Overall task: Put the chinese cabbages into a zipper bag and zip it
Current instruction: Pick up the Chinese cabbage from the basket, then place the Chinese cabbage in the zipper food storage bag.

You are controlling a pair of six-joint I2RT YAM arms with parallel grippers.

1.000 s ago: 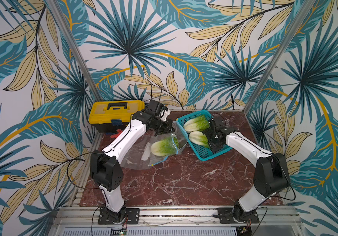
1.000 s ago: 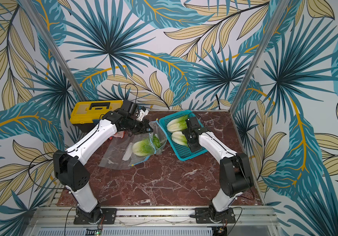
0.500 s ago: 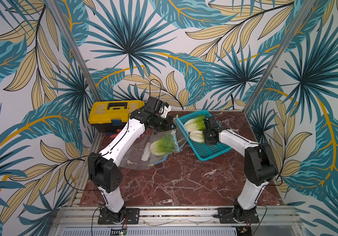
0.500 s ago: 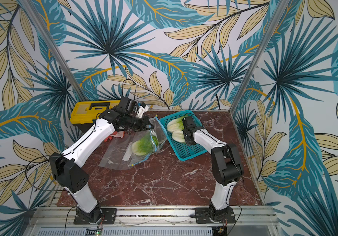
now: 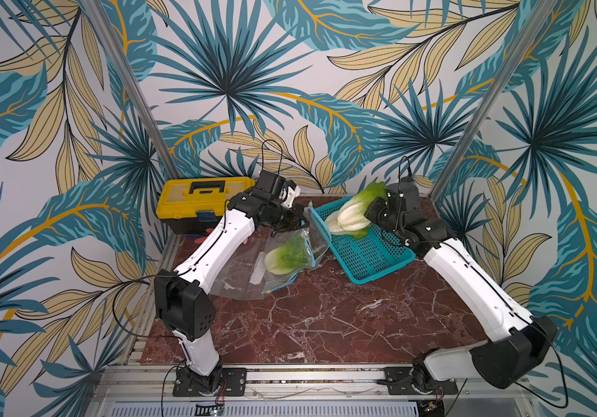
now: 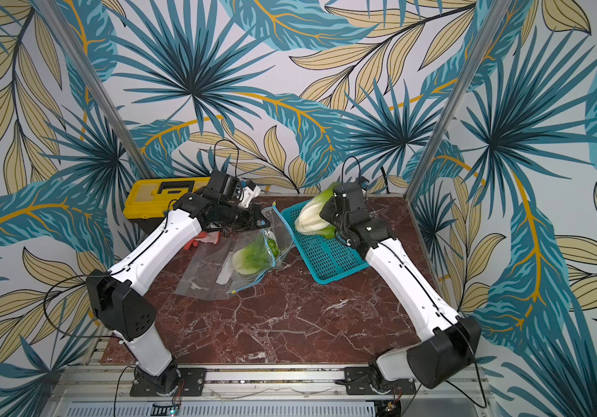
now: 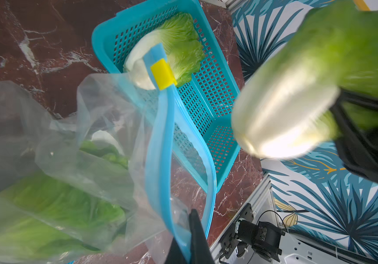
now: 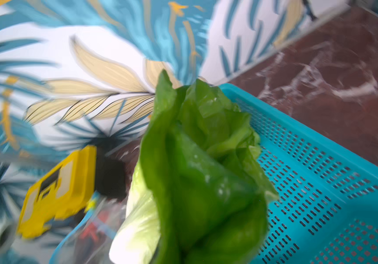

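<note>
Yellow plastic, the toolbox (image 5: 196, 200) stands at the back left of the red marbled surface (image 5: 325, 325). To its right, the left jaws are pressed together on the blue zip rim of the clear zipper bag (image 5: 239, 278). They hold that edge up so the mouth gapes toward the basket, while the rest of the bag lies on the surface. The left wrist view shows a yellow slider (image 7: 163, 73) at the far end of the zip. The bagged cabbage (image 5: 284, 257) lies inside, with its white base away from the mouth and its green leaves toward it. Just beside the mouth sits the teal basket (image 5: 372, 260), and the basket cabbage (image 7: 178, 41) lies in its back end. The right jaws are clamped on the held cabbage (image 5: 352, 214), which is raised above that end of the basket. Its creamy base points toward the bag and its leaves toward the back wall. The right wrist view is blurred and filled in the middle by those green leaves.
</note>
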